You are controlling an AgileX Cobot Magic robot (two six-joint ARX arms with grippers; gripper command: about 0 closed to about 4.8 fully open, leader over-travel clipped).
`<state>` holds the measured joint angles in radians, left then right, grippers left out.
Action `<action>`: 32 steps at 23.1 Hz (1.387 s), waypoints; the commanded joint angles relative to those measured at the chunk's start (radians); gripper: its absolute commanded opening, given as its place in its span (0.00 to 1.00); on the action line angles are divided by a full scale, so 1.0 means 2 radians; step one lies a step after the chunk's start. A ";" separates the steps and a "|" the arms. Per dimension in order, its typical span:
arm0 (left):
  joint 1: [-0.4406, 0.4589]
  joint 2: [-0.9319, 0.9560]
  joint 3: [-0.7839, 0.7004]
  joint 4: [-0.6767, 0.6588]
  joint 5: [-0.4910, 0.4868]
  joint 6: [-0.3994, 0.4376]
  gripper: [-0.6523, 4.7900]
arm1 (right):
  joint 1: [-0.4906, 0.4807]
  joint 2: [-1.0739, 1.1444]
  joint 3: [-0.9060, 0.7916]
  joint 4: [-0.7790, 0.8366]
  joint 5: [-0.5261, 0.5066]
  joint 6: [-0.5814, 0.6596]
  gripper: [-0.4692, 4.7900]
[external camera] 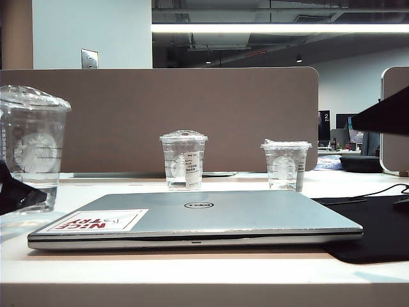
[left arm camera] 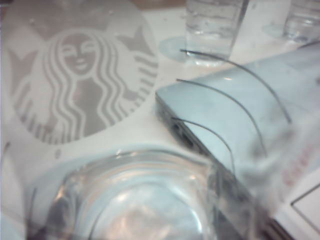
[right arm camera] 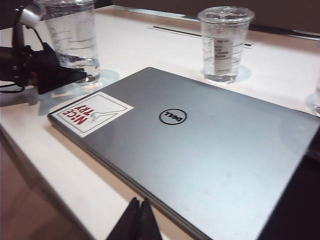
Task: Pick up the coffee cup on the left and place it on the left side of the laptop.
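The coffee cup (external camera: 32,144), tall and clear with a domed lid and a pale round logo, is at the far left, beside the laptop's left edge. It holds a little water. My left gripper (external camera: 22,194) is shut on its lower part; its black fingers (right arm camera: 55,75) press against the cup's wall (right arm camera: 70,35). In the left wrist view the cup (left arm camera: 100,90) fills the picture and blurs the jaws. The closed silver Dell laptop (external camera: 211,214) lies flat mid-table, its "NICE TRY" sticker (right arm camera: 92,114) at the corner nearest the cup. My right gripper (right arm camera: 140,201) is shut and empty, raised above the table's right side.
Behind the laptop stand a shorter clear cup with a white label (external camera: 183,160) and a still shorter one with a crinkled lid (external camera: 285,165). A black mat (external camera: 377,230) with a cable lies to the right. A brown partition (external camera: 160,109) closes the back.
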<state>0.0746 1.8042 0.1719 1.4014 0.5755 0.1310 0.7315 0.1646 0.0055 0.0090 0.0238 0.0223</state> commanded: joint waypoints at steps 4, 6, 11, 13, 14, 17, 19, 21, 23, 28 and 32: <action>0.000 0.008 0.001 0.007 0.002 0.008 0.68 | 0.015 0.000 -0.002 0.009 0.000 0.002 0.08; 0.000 0.010 0.001 0.006 0.002 0.008 0.68 | 0.018 0.000 -0.002 0.009 0.000 0.002 0.08; 0.000 0.027 0.001 0.003 0.002 0.009 0.68 | 0.019 0.000 -0.002 0.009 0.000 0.002 0.08; 0.000 0.036 0.001 0.003 0.002 0.009 0.68 | 0.019 0.000 -0.002 0.009 0.000 0.002 0.08; 0.000 0.043 0.000 0.003 0.002 0.009 0.68 | 0.019 0.000 -0.002 0.009 0.000 0.002 0.08; 0.000 0.048 0.000 0.003 0.005 0.008 0.69 | 0.019 0.000 -0.002 0.009 0.000 0.002 0.08; 0.000 0.047 0.000 0.007 0.018 0.008 0.69 | 0.019 0.000 -0.002 0.009 0.000 0.002 0.08; 0.000 0.047 0.000 0.011 0.014 0.008 0.75 | 0.019 0.000 -0.002 0.009 0.000 0.002 0.08; 0.001 0.047 0.000 0.014 0.009 0.009 0.82 | 0.019 0.000 -0.002 0.009 0.000 0.002 0.08; 0.001 0.047 -0.001 0.015 0.012 0.009 0.95 | 0.019 0.000 -0.002 0.009 0.000 0.002 0.08; 0.001 0.047 -0.005 0.020 0.016 0.007 1.00 | 0.019 0.000 -0.002 0.009 0.000 0.002 0.08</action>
<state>0.0753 1.9007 0.1684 1.4254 0.5980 0.1524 0.7689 0.1646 0.0055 0.0090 0.0231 0.0223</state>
